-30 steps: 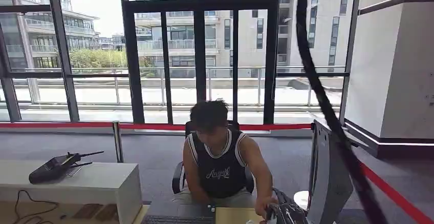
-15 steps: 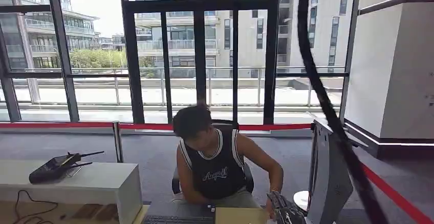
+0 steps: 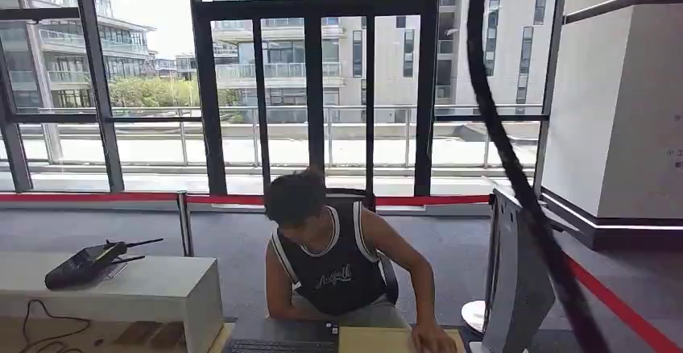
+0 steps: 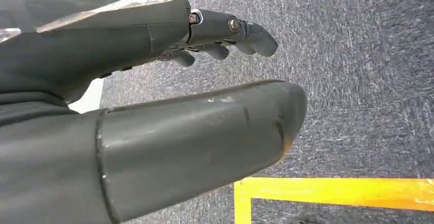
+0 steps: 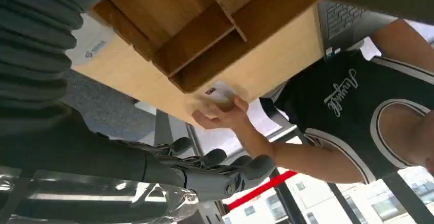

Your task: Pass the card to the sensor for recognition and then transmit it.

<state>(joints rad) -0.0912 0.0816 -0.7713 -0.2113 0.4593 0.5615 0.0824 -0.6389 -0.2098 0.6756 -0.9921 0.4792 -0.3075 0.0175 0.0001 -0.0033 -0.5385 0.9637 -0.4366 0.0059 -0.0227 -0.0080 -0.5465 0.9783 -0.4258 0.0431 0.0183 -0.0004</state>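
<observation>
A white card (image 5: 219,92) lies against the light wooden desk top (image 5: 153,88), held there by the hand (image 5: 221,114) of a seated person in a dark vest (image 3: 326,268). My right hand (image 5: 215,172) hovers a short way from that card, its dark fingers stretched out and holding nothing. In the head view the person's hand (image 3: 435,341) rests on the desk at the bottom edge. My left hand (image 4: 204,81) hangs over grey carpet, thumb and fingers apart, with nothing in it.
A wooden organiser (image 5: 194,29) with open compartments stands on the desk beside a laptop (image 3: 278,343). A grey monitor (image 3: 515,288) rises at the right. A white bench (image 3: 145,288) with a black device stands at the left. Yellow floor tape (image 4: 332,191) runs under my left hand.
My right hand has dropped out of the bottom of the head view. The person has leaned lower and sideways, and their hand now lies on the desk.
</observation>
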